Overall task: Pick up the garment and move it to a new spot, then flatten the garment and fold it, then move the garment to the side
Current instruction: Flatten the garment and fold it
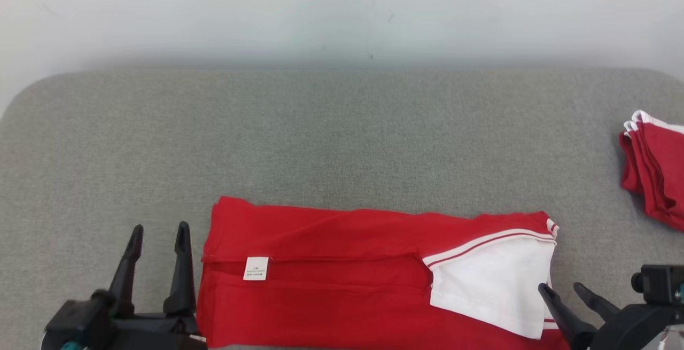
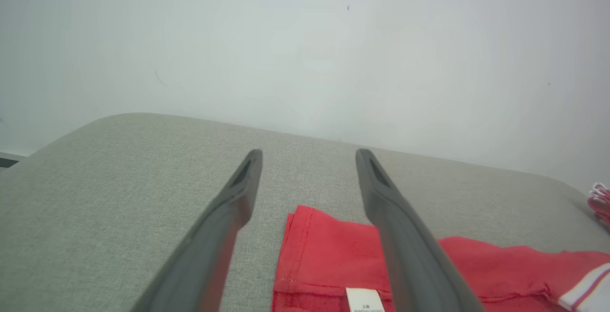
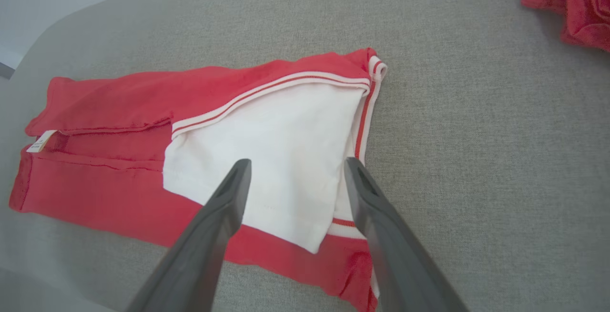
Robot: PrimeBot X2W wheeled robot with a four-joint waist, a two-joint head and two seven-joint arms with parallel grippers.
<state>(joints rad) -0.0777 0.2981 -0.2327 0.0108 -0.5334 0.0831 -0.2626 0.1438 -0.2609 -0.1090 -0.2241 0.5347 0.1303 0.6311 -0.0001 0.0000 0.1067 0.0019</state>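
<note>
Fingers of the left gripper (image 1: pixel 160 227) stand spread wide at the near left of the grey counter (image 1: pixel 342 136), pointing away toward the pale wall (image 1: pixel 342 13), with nothing between them. From where I stand, they are just beside the left end of the garment (image 1: pixel 331 264). In the left wrist view the gripper (image 2: pixel 309 155) frames bare counter (image 2: pixel 95 197), with the garment's (image 2: pixel 324 250) red corner low between the fingers.

The garment lies along the near edge of the counter as a long folded band running left to right. It is mostly red, with a lengthwise fold across its middle. A small white label (image 1: pixel 256 268) sits near its left end, just below that fold. Toward the right end a white panel (image 1: pixel 491 286) lies folded over the red, edged with white and red stripes.

The right gripper (image 1: pixel 561 287) comes in from the near right, fingers angled toward the white panel. In the right wrist view the gripper (image 3: pixel 297 162) is also spread wide and holds nothing, with one tip over the white cloth (image 3: pixel 286 135) and the other at its striped edge. I cannot tell whether the tips touch the fabric.

At the far right edge of the counter, well apart from the garment, lies a pile of red clothes (image 1: pixel 654 173) with white trim.
</note>
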